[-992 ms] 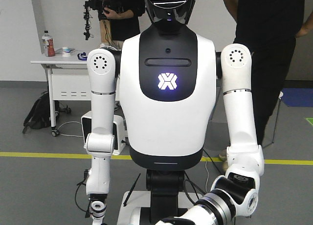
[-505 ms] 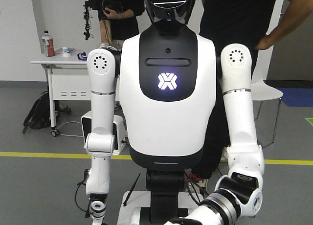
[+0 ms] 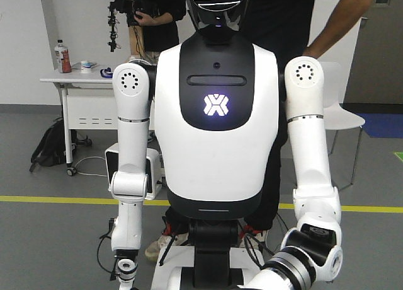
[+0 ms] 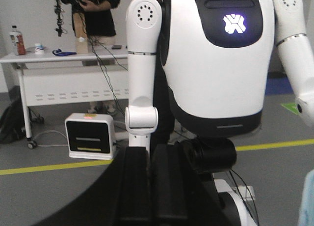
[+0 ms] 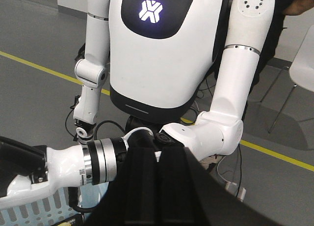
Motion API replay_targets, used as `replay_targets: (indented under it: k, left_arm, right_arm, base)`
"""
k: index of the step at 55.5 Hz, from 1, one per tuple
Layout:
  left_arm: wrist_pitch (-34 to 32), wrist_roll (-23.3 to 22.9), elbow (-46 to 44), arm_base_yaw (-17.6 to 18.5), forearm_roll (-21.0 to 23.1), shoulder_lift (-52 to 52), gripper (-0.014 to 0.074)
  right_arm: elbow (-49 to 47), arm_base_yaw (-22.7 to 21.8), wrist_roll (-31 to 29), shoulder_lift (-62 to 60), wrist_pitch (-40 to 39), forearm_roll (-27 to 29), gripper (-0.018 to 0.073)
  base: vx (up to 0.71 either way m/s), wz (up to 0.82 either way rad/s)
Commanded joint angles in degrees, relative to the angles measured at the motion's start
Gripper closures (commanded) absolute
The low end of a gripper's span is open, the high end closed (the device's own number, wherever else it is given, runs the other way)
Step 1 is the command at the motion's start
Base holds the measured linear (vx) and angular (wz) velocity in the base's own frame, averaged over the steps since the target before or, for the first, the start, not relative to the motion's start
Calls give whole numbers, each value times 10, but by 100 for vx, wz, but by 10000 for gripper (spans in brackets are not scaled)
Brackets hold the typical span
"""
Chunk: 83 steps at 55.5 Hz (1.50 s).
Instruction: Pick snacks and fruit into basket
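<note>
Right wrist view: basket (image 5: 34,211) rim at bottom edge; both arms' jaws' state indiscernible.

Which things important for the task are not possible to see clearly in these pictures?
- Snacks and fruit: in no view.
- Basket: right wrist view shows only a light blue lattice corner, cut by the bottom edge and covered by the white forearm.
- Both tools: each wrist view shows only a dark housing, so open or shut is unknown.
- Bottle label: too small.
</note>
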State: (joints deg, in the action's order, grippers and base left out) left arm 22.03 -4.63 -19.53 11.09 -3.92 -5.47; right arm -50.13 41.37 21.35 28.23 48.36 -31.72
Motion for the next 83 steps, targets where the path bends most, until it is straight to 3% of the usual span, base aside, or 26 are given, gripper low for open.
replay_targets:
  k: [1,16,23,73,77,83]
  left_arm:
    - [-103,26,31,-29,31,24,596]
    - [-278,33,203,-73,65,70,596]
    - [-253,43,201,-88,88,70,596]
    - [-254,46,200,-93,88,69,596]
    - [-254,46,200,-93,88,69,596]
    - [-254,46,200,-93,88,69,596]
  right_arm:
    - [-17,-4,-6,4,-37,-25,566]
    - [-17,-4,-6,4,-37,-25,566]
    - [-17,-4,-6,4,-35,-24,566]
    - [-17,-5,-8,4,-37,-38,566]
    - [-17,-30,-8,4,-55,-17,566]
    - [12,-108,-44,0,-131,28,566]
  base:
    - [0,0]
    - [0,0]
    - [0,0]
    - [0,0]
    - [0,0]
    - [0,0]
